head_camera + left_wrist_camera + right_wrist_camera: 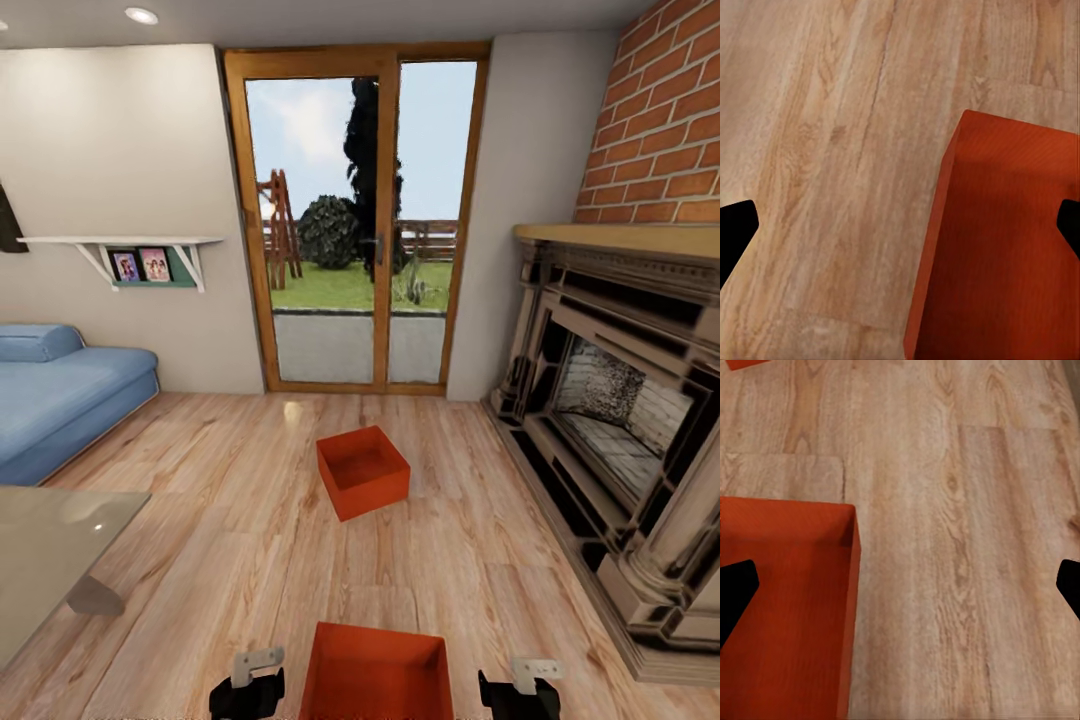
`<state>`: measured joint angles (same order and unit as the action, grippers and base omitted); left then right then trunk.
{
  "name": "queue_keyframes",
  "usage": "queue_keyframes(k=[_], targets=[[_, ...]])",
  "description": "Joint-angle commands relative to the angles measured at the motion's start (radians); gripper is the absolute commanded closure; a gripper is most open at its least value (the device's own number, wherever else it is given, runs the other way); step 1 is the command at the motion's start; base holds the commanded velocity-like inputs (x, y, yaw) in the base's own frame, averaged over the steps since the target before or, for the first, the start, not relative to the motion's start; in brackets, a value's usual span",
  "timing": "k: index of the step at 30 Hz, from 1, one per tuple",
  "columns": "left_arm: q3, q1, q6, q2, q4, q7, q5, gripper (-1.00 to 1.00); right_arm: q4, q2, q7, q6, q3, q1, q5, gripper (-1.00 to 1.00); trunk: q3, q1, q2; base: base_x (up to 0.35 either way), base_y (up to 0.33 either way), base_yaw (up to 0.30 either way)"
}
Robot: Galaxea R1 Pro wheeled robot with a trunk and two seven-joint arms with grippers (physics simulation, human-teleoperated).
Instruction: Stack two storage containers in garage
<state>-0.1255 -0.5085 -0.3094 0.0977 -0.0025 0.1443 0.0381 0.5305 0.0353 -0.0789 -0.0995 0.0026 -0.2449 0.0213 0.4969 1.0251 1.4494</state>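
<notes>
Container (375, 672) nearest me is sitting between my left end effector (247, 683) and right end effector (520, 686), both released, I'm judging.

Light wood plank floor (230, 520), beige plaster walls (120, 160). Wood-framed glass doors (355, 225) centre; blue upholstered sofa (60, 395) left, red brick fireplace (640, 400) right.

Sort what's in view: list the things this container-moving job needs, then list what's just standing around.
For the job:
near storage container, between left gripper and right gripper
far storage container, on the wood floor

Just there:
blue sofa
fireplace
glass doors
wall shelf
glass table
</notes>
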Motion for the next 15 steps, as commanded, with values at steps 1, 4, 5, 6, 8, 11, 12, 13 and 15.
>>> queue_keyframes(k=[1,4,5,6,8,11,12,13,15], targets=[[-0.006,0.0,-0.004,0.001,0.001,-0.001,0.004,-1.0,-0.001,0.0,-0.001,-0.003,0.0,-0.001,0.007,-1.0,0.003,0.0,0.001,0.0,0.0,0.063],[-0.004,0.0,-0.004,0.003,0.001,-0.01,0.005,-1.0,-0.001,0.0,0.0,-0.003,-0.001,-0.001,0.022,-1.0,0.007,0.0,0.001,0.0,0.0,0.062],[-0.004,0.0,-0.004,0.003,0.001,-0.011,0.005,-1.0,-0.001,0.0,0.0,-0.003,-0.001,-0.001,0.023,-1.0,0.009,0.0,0.001,0.0,0.0,0.062],[-0.004,-0.001,-0.004,0.003,0.001,-0.012,0.005,-1.0,-0.001,0.0,0.0,-0.003,-0.001,-0.001,0.024,-1.0,0.011,0.0,0.001,0.0,0.0,0.062],[-0.005,-0.001,-0.004,0.003,0.001,-0.014,0.005,-1.0,-0.002,0.0,0.001,-0.003,-0.001,-0.001,0.026,-1.0,0.014,0.0,0.001,0.0,0.0,0.062],[-0.005,-0.001,-0.004,0.004,0.001,-0.015,0.005,-1.0,-0.003,0.001,0.001,-0.003,-0.001,-0.001,0.027,-1.0,0.018,0.0,0.001,0.0,0.0,0.037],[-0.005,-0.001,-0.004,0.004,0.001,-0.015,0.005,-1.0,-0.003,0.001,0.001,-0.003,-0.001,-0.001,0.027,-1.0,0.02,0.0,0.001,0.0,0.0,0.016],[-0.004,0.0,-0.004,0.004,0.001,-0.015,0.005,-1.0,-0.003,0.001,0.001,-0.003,-0.001,-0.001,0.028,-1.0,0.022,0.0,0.001,0.0,0.0,0.008],[-0.002,0.0,-0.004,0.003,0.0,-0.015,0.005,-1.0,-0.003,0.001,0.001,-0.003,-0.001,-0.001,0.027,-1.0,0.025,0.0,0.001,0.0,0.0,0.004]])
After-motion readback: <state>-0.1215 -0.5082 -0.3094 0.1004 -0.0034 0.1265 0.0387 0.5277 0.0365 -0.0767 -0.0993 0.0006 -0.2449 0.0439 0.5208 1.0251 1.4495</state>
